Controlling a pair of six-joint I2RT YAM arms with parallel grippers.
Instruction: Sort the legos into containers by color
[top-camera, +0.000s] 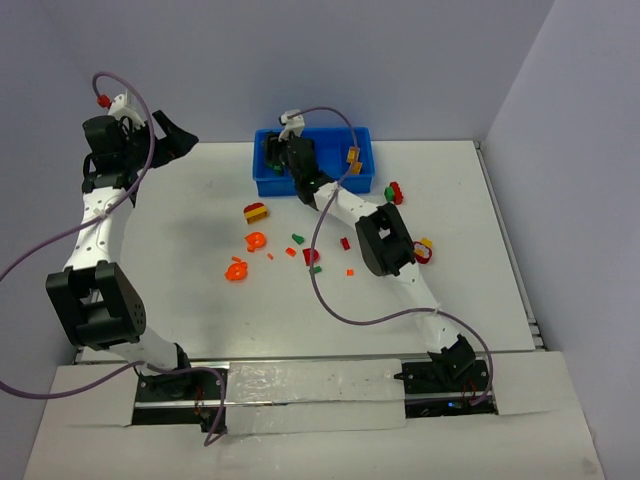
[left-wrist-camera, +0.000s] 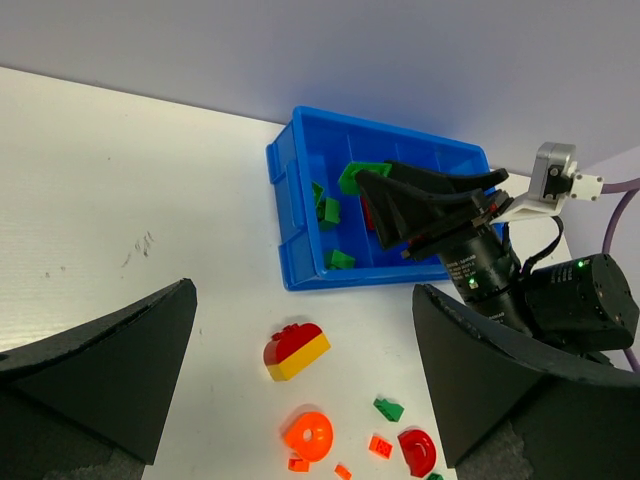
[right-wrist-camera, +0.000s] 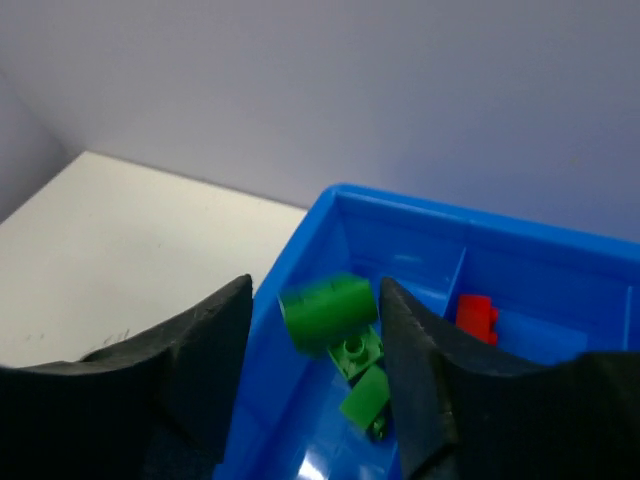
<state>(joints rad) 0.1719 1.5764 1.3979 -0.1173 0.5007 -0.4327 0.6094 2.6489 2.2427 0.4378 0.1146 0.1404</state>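
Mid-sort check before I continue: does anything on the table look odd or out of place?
Yes: the red-and-yellow lego on the table in front of the blue tray is two colours joined, red on yellow, so it fits no single compartment. Nothing looks spilled or damaged.

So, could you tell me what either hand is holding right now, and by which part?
Left hand: nothing. Right hand: a green round lego sits between its fingers, but a gap shows beside it, so it seems not gripped.
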